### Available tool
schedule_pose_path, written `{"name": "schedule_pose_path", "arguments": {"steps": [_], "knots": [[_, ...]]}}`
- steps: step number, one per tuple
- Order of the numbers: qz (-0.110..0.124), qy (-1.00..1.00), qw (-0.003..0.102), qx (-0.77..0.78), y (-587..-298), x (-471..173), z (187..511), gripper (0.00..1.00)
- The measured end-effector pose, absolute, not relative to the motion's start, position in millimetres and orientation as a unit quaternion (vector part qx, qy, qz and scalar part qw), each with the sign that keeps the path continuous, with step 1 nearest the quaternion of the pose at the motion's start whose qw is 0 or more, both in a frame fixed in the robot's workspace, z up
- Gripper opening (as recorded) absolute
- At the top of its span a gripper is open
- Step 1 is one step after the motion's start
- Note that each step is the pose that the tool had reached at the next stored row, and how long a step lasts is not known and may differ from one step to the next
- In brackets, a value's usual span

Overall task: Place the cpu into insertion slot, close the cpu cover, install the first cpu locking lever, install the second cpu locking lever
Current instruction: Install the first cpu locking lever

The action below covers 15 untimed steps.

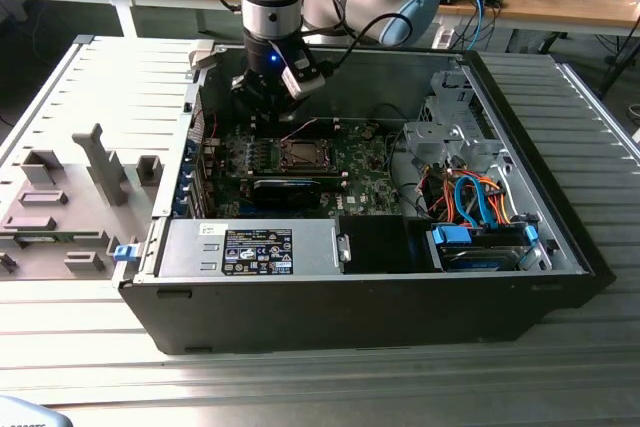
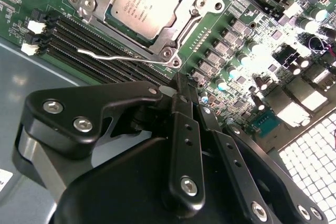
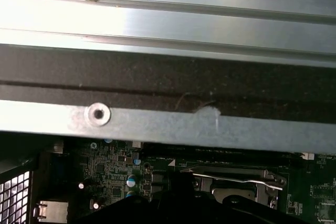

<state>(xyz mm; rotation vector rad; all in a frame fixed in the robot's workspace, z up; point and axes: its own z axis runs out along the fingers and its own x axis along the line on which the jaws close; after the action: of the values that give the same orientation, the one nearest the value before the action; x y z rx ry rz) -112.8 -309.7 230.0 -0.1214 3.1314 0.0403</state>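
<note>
The tool (image 2: 178,85) hung over the green motherboard (image 2: 247,40) inside the open black computer case (image 1: 560,237), its black fingers (image 2: 185,145) pressed together and holding nothing. Just beyond its tip, in the second wrist view, the cpu (image 2: 144,2) lay seated in the insertion slot (image 2: 202,4), its pale metal face carrying lines of fine print. The cpu cover (image 2: 181,22) lay closed around the chip, which showed through its window. A thin silver locking lever (image 2: 113,53) ran along the socket's edge beside the black memory slots (image 2: 79,38). In the exterior view a black-and-white label (image 1: 257,251) sat on the grey power supply (image 1: 250,248), and the case rested on a ribbed metal surface (image 1: 130,72).
</note>
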Motion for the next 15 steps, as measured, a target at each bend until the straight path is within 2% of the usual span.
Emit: {"name": "schedule_pose_path", "arguments": {"steps": [15], "knots": [[0.007, 0.999, 0.003, -0.041, -302.9, -98.8, 216.6, 0.11]]}}
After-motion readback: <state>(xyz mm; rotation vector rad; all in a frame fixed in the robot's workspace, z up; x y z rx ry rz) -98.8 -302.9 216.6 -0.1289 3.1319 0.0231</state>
